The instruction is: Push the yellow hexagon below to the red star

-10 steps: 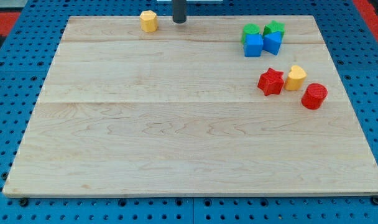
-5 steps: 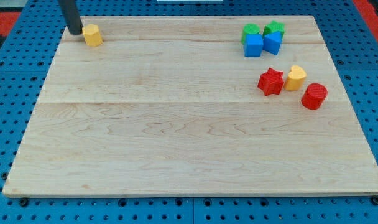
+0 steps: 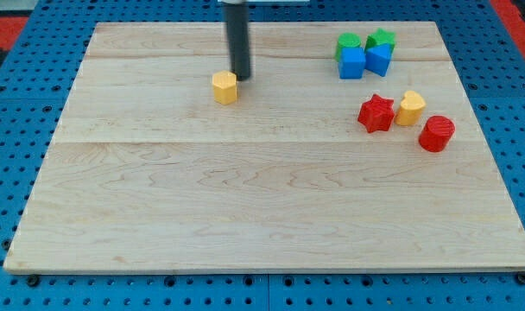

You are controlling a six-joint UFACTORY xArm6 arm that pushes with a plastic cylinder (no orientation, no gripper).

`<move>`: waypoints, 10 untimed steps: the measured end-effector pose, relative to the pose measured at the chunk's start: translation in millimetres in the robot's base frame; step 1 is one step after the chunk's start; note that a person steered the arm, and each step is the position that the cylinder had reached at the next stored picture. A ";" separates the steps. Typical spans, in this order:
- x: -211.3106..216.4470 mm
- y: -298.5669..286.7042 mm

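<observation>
A yellow hexagon (image 3: 224,87) sits on the wooden board (image 3: 262,207), left of centre in the upper part. My tip (image 3: 242,77) is just to its upper right, very close to it. The red star (image 3: 376,113) lies far to the view's right, with open board below it. A second yellow block (image 3: 410,108) touches the star's right side.
A red cylinder (image 3: 436,133) lies right of the yellow block. Two green blocks (image 3: 349,41) (image 3: 382,38) and two blue blocks (image 3: 352,63) (image 3: 378,59) cluster near the board's top right. Blue pegboard surrounds the board.
The yellow hexagon has moved from the board's top left corner rightward and down. My tip has moved from its left side to its upper right.
</observation>
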State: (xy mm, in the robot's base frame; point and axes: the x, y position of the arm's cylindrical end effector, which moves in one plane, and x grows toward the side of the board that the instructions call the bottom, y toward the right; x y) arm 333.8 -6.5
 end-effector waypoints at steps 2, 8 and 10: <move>-11.2 -50.2; 122.5 -41.8; 126.9 38.2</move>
State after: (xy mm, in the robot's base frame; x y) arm 460.7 31.7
